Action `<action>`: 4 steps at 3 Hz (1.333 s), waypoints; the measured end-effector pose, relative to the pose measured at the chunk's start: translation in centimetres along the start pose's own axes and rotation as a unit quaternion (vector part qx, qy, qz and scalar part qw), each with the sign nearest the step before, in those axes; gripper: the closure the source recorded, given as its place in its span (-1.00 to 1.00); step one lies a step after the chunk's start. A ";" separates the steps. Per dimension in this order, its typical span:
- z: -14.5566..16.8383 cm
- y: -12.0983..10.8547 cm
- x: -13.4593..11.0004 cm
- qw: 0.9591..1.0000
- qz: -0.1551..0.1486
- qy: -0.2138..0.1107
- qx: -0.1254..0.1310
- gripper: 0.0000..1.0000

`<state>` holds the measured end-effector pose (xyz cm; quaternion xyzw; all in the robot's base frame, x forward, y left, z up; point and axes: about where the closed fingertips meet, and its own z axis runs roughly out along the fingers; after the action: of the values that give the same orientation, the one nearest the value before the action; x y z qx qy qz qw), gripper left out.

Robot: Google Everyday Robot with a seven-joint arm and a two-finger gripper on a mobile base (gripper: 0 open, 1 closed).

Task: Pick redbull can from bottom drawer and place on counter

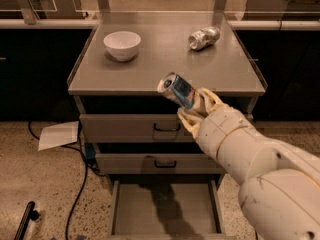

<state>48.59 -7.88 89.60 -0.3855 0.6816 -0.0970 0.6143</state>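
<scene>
Clearly the pick looks done: the gripper [192, 110] is clamped on the lower end of the drink can [178, 88] and holds it in the air just in front of the bench [165, 66], about level with its front edge. The open bottom drawer [135, 209] lies well below. What seems left is to carry the drink can over the front rim, set it down and let go. There is bare space between the white bowl [122, 44] and the pale can [204, 37] lying on its side. The drink can is slim, silver and blue, and tilted, its shiny top pointing up and left.
</scene>
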 end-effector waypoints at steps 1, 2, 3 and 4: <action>1.2 -3.4 -2.0 0.999 -0.027 -0.018 0.002 1.00; 3.1 -6.1 -3.1 0.999 -0.029 -0.038 -0.012 1.00; 5.6 -8.2 -3.4 0.998 -0.016 -0.053 -0.036 1.00; 8.4 -9.6 -3.4 0.997 0.007 -0.058 -0.053 1.00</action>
<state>59.99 -9.34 96.07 -0.4177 0.6521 -0.0338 0.6318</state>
